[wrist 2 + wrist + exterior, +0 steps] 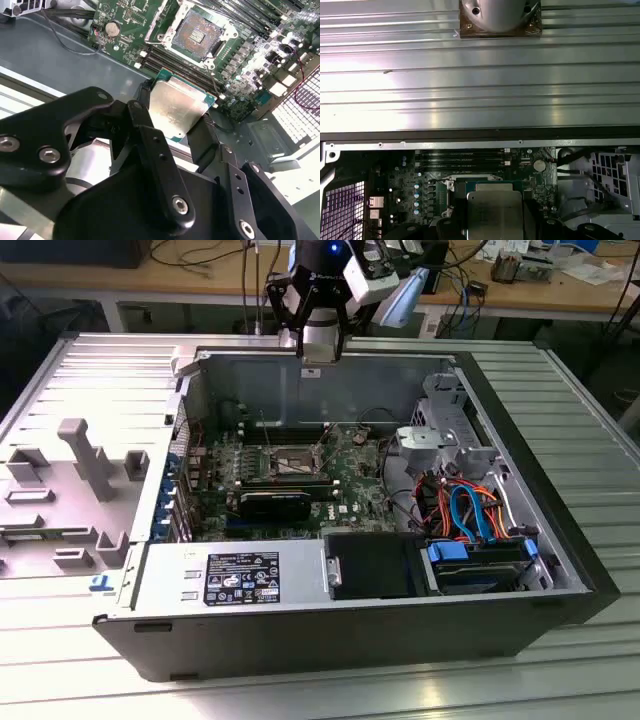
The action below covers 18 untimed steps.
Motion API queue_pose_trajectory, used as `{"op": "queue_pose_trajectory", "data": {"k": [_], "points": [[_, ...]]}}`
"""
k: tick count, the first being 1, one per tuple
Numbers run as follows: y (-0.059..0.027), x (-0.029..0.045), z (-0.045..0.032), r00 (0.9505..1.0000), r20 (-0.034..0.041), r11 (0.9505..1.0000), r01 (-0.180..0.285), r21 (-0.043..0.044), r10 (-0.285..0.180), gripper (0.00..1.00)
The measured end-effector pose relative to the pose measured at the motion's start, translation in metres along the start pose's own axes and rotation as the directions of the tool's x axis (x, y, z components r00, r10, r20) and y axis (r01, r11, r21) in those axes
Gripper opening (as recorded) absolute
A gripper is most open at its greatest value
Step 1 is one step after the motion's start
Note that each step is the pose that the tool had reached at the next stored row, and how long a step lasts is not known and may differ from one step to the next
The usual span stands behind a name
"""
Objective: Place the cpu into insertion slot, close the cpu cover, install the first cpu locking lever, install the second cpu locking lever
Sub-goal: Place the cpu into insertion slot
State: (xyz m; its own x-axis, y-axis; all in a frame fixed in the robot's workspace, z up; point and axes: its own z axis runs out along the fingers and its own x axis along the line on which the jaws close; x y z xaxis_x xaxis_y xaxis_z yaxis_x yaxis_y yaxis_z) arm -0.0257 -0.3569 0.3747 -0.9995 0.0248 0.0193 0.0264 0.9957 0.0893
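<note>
Step one in hand: tool (318, 352) clenched on cpu (179, 106), hovering above open case (300, 630); insertion slot (200, 34) bare below (nothing seated yet). Placement calls for squaring chip over slot, gentle descent.

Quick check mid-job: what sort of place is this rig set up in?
Probably a robotics lab or electronics workshop. An open computer case lies on a ribbed metal table, wooden benches strewn with cables stand behind, and the gripper holds the cpu.
</note>
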Motion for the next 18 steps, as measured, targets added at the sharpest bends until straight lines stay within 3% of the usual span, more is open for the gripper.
{"op": "queue_pose_trajectory", "data": {"k": [8, 18], "points": [[-0.0009, -0.0001, 0.0000, 1.0000, 0.0000, 1.0000, 0.000, -0.0002, 0.000, 0.54], [-0.0112, -0.0002, -0.0009, 1.0000, 0.0001, 1.0000, 0.000, -0.0001, 0.000, 0.54]]}}
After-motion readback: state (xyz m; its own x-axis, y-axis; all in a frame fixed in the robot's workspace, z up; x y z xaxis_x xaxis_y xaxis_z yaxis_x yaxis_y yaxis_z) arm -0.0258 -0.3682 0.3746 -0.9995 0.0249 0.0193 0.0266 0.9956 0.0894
